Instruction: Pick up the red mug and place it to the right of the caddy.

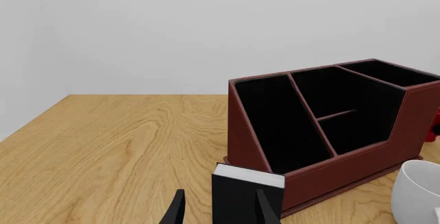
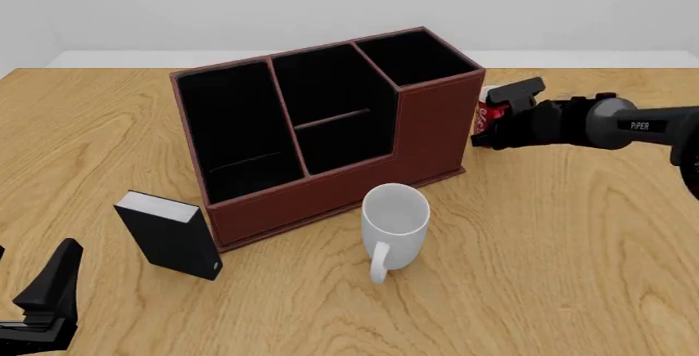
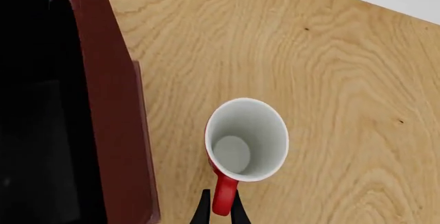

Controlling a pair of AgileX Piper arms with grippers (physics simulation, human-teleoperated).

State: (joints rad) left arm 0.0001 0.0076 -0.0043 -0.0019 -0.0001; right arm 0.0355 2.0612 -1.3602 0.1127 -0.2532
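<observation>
Two arms share a wooden table (image 2: 568, 258), but only the right gripper (image 3: 219, 211) is at work, reaching in from the right to the far right end of the caddy (image 2: 327, 127), the big reddish-brown organizer standing mid-table with its black compartments open to the near side. Seen from the front, the red mug (image 2: 489, 114) is mostly hidden behind the gripper, with only a sliver of red and white showing just beside the caddy's right wall. The right wrist view is clearer: the mug stands upright on the wood close to the caddy without touching it, white inside, and its red handle (image 3: 223, 197) sits between the two dark fingertips, which have closed in tight around it. The mug appears to rest on the table, though whether it bears its full weight there I cannot tell. By my reading this is either the grasp or the set-down at a spot already right of the caddy; the next move calls either for a straight lift that keeps clear of the caddy wall or for a clean release and withdrawal without tipping the mug. Idle at the near left, the left gripper (image 1: 218, 209) hangs with its fingers spread and empty, close to a small black box (image 2: 166, 235) with a white top, while a plain white mug (image 2: 394, 223) stands just in front of the caddy.
</observation>
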